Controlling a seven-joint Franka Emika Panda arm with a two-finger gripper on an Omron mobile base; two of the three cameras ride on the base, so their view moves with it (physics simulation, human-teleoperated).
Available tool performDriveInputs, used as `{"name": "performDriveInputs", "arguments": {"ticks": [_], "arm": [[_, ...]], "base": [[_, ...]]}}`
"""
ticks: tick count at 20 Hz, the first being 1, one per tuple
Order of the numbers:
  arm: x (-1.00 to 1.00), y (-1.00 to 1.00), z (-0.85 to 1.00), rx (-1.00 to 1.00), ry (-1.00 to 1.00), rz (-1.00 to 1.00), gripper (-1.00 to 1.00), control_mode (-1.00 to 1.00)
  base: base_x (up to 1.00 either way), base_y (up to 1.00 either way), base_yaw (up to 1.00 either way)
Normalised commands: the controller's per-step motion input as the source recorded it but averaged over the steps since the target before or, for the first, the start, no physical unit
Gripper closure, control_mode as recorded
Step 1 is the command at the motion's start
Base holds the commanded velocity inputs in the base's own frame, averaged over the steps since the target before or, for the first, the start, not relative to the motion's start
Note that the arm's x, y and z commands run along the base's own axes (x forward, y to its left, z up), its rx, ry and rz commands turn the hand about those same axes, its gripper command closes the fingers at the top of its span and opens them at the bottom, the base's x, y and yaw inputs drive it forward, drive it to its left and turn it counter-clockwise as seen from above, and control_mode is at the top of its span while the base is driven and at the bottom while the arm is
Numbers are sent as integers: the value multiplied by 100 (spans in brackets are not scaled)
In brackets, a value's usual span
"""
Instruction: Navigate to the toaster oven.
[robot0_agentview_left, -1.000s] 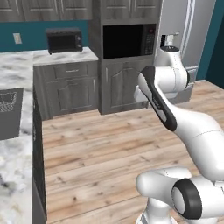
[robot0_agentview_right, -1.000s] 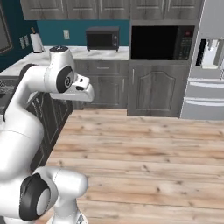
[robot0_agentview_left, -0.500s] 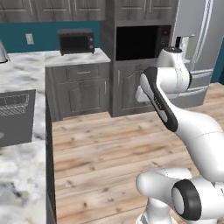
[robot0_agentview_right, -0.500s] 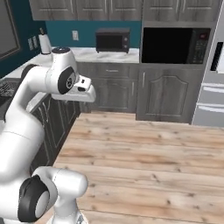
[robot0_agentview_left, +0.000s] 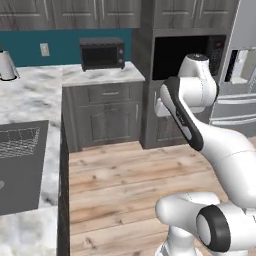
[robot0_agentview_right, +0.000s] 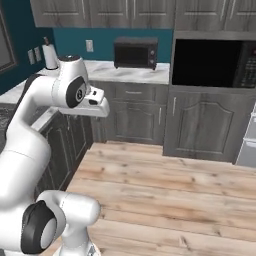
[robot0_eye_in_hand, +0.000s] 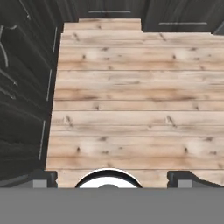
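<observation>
Left base view gives us the toaster oven (robot0_agentview_left: 102, 53) at the back of the marble worktop (robot0_agentview_left: 100, 75), against the teal wall, well apart from us across the wooden floor (robot0_agentview_left: 120, 185). We see it just left of the tall cabinet holding the built-in microwave (robot0_agentview_left: 187, 55), with grey base cabinets (robot0_agentview_left: 105, 117) under it and an outlet (robot0_agentview_left: 45, 49) on the wall to its left. A paper towel roll (robot0_agentview_left: 6, 65) stands further left on the worktop, and a dark sink (robot0_agentview_left: 20, 165) lies in the near worktop at our left. At the far right we catch part of the steel fridge (robot0_agentview_left: 240, 90). From the right base view we find the toaster oven (robot0_agentview_right: 135, 52) above centre, left of the microwave (robot0_agentview_right: 212, 63), with the paper towel roll (robot0_agentview_right: 50, 55) in the corner. Our arm is folded high, the hand pointing down at the floor. In the hand view we look down on floorboards (robot0_eye_in_hand: 131, 100) bordered by dark cabinet fronts (robot0_eye_in_hand: 22, 87); our gripper (robot0_eye_in_hand: 111, 180) shows two finger tips (robot0_eye_in_hand: 40, 180) set wide apart at the bottom, so the jaws stand spread with nothing between them.
</observation>
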Motion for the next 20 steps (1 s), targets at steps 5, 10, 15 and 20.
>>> {"name": "performDriveInputs", "arguments": {"ticks": [5,10,15,20], "arm": [[0,0,0,0,0,0,-100,100],[0,0,0,0,0,0,-100,100],[0,0,0,0,0,0,-100,100],[0,0,0,0,0,0,-100,100]], "base": [[100,14,7],[100,18,3],[93,11,1],[92,21,0]]}}
